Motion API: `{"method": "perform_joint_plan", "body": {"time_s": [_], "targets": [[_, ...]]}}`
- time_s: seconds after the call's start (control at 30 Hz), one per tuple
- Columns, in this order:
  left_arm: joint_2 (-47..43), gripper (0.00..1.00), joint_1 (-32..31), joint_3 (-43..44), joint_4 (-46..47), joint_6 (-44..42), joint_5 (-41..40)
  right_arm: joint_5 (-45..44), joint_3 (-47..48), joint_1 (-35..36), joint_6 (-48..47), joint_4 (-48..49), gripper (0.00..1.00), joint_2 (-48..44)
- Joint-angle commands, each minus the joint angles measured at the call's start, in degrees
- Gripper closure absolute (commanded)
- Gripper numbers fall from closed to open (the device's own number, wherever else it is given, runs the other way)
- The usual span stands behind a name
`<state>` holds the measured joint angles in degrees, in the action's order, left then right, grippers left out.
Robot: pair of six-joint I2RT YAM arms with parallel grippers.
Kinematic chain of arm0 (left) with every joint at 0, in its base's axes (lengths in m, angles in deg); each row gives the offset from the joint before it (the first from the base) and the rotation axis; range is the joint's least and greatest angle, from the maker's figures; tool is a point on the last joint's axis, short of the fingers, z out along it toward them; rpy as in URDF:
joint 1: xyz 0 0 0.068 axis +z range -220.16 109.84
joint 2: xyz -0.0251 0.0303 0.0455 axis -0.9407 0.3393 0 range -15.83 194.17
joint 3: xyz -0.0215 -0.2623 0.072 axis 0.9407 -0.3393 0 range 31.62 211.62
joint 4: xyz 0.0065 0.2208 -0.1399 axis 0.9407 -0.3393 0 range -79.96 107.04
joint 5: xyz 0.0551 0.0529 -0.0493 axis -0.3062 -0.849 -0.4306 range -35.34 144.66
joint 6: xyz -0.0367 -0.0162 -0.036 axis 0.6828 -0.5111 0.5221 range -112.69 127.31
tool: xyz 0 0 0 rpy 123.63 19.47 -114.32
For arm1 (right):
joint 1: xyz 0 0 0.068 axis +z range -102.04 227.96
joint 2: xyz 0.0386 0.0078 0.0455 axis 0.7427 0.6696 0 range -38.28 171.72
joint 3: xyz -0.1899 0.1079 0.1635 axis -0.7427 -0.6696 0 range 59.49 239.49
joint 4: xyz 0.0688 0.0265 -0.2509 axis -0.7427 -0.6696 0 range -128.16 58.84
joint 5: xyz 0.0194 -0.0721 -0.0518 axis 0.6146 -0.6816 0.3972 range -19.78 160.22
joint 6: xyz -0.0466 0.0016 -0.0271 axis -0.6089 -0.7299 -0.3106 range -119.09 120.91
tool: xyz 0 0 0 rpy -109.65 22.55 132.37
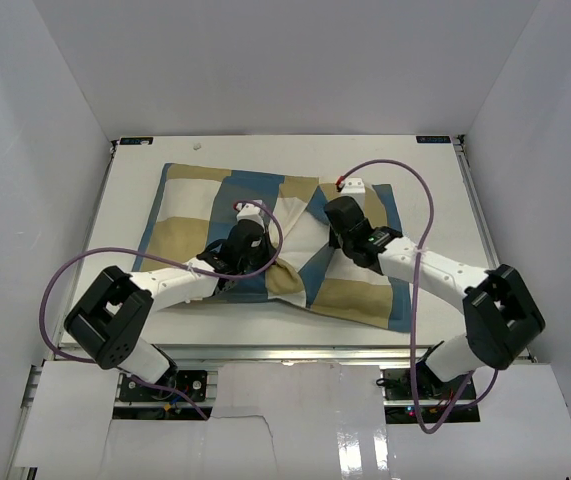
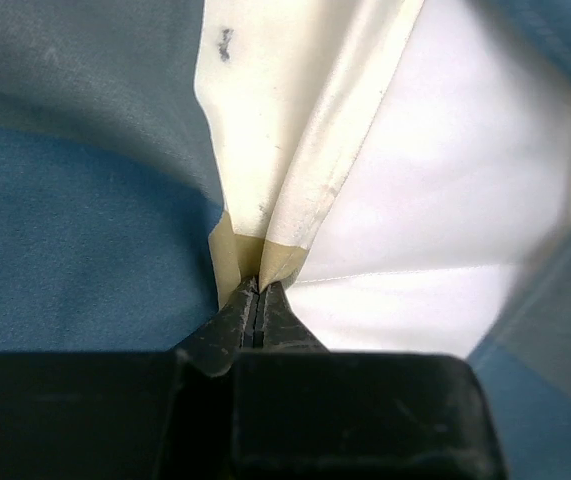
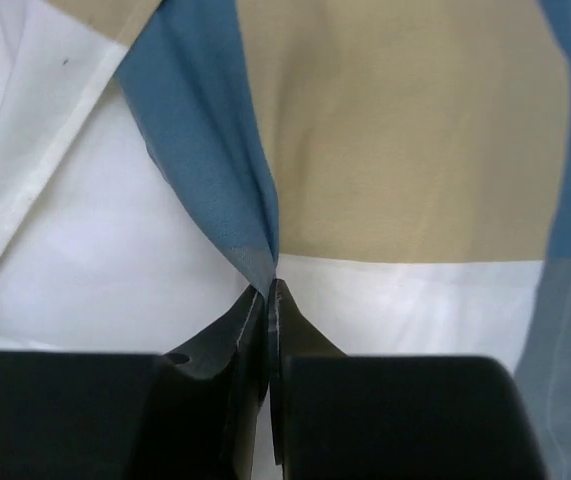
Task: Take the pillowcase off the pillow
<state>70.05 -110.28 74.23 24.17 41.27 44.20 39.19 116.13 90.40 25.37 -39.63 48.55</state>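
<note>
Pillowcase: the checked pillowcase point(image 1: 190, 215) is spread over the middle of the table point(image 1: 125, 230), from near the left edge almost to the right edge.
Pillow: the white pillow point(image 2: 445, 200) shows only through a gap in the cover at mid-table. The rest is taken to be inside the cover.
Left gripper: the left gripper point(image 2: 258, 298) is pinched tight on a cream-and-tan fold of the pillowcase on the left side of the gap. The cloth is gathered into a pleat at the tips.
Right gripper: the right gripper point(image 3: 269, 292) is clamped on a blue pleat of the pillowcase on the right side of the gap, with white pillow showing just beside it.
Step in hand: the two sides of the opening are held, one by each arm. The cover is not yet off, so the task is judged to be at an early stage.
Next move: the two folds should be lifted slightly and drawn apart toward the left and right edges, so that the gap is widened.
Care needed: nothing holds the pillow down, so it may be dragged along with the cloth. A thin pinch could also be lost under a sharp pull.
</note>
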Motion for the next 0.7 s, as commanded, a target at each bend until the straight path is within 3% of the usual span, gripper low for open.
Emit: {"method": "perform_joint_plan", "body": {"time_s": [0.0, 0.23, 0.43, 0.57, 0.6, 0.67], "targets": [[0.7, 1.0, 0.7, 1.0, -3.0, -0.5, -3.3, -2.7, -2.8, -3.4, -2.0, -0.1, 0.92, -5.2], [1.1, 1.0, 0.7, 1.0, -3.3, -0.8, -4.7, 2.6, -11.1, -7.0, -2.1, 3.3, 0.92, -14.6], [2.6, 1.0, 0.7, 1.4, -4.2, -1.3, -7.0, 12.1, -15.2, -11.5, 0.3, 4.9, 0.92, -19.1], [1.4, 1.0, 0.7, 1.4, -3.5, -2.0, -3.9, 21.1, -20.0, -11.7, -1.0, 11.5, 0.92, -21.0], [0.8, 0.98, 0.7, 1.5, -3.1, -2.8, -1.8, 22.4, -21.0, -11.6, -1.1, 12.9, 0.92, -21.7], [-1.0, 0.76, 0.6, 2.3, -2.1, -6.2, 8.4, 25.6, -23.7, -11.6, -1.3, 15.5, 0.92, -22.6]]}}
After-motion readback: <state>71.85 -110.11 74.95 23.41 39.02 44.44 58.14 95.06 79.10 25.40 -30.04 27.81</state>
